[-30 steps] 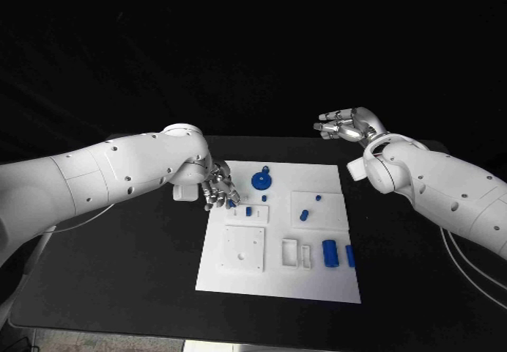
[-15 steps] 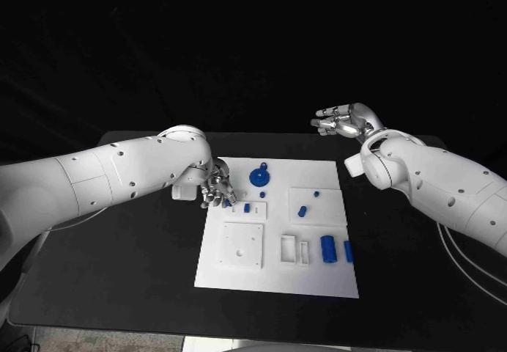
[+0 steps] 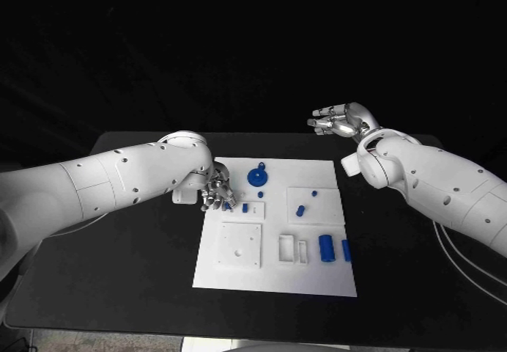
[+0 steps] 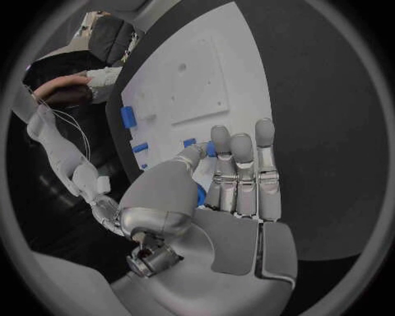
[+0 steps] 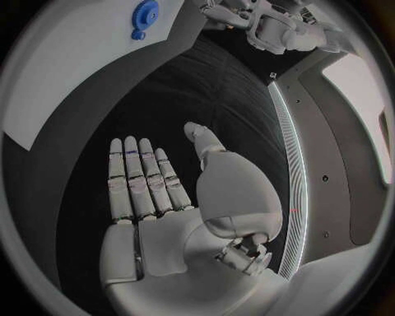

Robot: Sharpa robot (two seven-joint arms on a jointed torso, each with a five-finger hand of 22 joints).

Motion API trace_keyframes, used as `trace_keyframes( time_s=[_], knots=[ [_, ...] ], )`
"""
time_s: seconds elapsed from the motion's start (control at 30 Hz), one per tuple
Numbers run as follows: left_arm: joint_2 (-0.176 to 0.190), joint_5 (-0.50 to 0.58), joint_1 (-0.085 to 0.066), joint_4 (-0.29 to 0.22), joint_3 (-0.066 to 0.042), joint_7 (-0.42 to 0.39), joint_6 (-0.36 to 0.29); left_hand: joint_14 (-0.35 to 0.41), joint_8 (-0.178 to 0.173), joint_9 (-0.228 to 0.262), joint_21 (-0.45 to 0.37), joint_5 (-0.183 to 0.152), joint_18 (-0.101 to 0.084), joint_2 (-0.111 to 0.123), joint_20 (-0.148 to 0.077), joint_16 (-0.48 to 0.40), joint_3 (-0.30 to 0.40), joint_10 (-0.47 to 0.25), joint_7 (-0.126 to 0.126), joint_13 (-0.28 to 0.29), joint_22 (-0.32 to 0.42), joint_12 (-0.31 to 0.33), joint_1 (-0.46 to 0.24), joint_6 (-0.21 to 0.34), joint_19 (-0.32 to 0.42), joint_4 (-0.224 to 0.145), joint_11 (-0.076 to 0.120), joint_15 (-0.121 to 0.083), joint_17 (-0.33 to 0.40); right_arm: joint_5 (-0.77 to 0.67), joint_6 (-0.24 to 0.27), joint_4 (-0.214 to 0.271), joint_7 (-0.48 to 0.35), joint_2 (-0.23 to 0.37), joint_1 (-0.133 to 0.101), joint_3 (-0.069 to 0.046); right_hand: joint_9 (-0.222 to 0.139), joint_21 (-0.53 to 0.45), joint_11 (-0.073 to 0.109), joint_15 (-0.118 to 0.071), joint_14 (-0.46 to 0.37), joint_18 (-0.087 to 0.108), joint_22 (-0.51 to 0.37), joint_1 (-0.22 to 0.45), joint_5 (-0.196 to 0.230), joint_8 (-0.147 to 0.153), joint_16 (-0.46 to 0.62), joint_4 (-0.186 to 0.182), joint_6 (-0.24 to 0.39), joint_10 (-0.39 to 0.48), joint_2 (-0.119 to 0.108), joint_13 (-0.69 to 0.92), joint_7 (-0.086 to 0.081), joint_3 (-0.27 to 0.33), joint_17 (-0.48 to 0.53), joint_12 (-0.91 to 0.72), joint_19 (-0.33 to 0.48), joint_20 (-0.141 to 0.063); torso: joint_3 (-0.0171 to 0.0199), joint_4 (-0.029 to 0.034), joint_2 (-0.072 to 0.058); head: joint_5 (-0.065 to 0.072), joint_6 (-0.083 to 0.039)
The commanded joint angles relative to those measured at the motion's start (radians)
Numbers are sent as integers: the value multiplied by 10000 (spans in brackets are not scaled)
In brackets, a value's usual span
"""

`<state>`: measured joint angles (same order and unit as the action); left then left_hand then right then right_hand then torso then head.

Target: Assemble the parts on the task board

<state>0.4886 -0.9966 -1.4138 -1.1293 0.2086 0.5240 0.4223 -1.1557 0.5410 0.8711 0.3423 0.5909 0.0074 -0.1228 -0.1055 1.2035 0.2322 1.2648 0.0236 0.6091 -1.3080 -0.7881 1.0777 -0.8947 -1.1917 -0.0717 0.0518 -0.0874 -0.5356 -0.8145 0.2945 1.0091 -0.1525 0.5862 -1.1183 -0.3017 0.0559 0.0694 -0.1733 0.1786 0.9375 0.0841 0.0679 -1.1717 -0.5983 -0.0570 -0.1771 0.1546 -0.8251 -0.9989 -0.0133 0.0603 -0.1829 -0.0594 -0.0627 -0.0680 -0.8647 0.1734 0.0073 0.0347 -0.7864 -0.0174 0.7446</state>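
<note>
The white task board [image 3: 277,271] lies mid-table. On it are a blue gear [image 3: 257,176], small blue pegs [image 3: 313,193], a short blue piece [image 3: 300,211] and two blue cylinders [image 3: 327,248] standing side by side. My left hand [image 3: 217,192] hovers at the board's far-left edge, beside a small blue part [image 3: 244,207]. In the left wrist view the left hand [image 4: 234,197] pinches a small blue part [image 4: 201,195] between thumb and fingers. My right hand [image 3: 338,121] is raised over the table's far edge, fingers straight and holding nothing; the right wrist view shows the right hand [image 5: 157,191] the same way.
White raised blocks [image 3: 239,246] and slotted frames [image 3: 287,248] sit on the board's near half. Black table [image 3: 116,264] surrounds the board on all sides. The gear [image 5: 145,12] and the board's corner [image 5: 74,66] show beyond my right hand.
The whole picture has shifted slightly. My left hand stays at the board's left edge with the part, and my right hand stays raised at the back.
</note>
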Motion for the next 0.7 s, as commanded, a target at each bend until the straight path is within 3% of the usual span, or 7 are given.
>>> trace_keyframes(
  time_s=[0.03,0.7],
  knots=[
    [-50,-91,33,43,1,-180,-99,-72,41,24,37,-154,42,-184,-39,56,385,18,-74,16,-210,-46,337,-5,48,-431,30,-28,-1,-67,-120,20,-58,-11,4,-5,-12,22,-11,-15,-49,-69,-10,46,-52,23,-16,-60,77,85,42,-16,22,13,14,29,77,22,8,8,1,35,26],
    [-166,-93,106,166,1,-158,-89,-79,34,8,59,-417,40,-238,-38,70,323,14,-70,24,-206,-73,411,13,52,-414,28,-27,11,-67,-137,20,-56,-16,5,-5,-13,21,-11,-16,-53,-69,-11,65,-74,25,-16,-92,82,85,55,-16,23,11,14,28,81,22,-8,21,11,72,84]
  ],
)
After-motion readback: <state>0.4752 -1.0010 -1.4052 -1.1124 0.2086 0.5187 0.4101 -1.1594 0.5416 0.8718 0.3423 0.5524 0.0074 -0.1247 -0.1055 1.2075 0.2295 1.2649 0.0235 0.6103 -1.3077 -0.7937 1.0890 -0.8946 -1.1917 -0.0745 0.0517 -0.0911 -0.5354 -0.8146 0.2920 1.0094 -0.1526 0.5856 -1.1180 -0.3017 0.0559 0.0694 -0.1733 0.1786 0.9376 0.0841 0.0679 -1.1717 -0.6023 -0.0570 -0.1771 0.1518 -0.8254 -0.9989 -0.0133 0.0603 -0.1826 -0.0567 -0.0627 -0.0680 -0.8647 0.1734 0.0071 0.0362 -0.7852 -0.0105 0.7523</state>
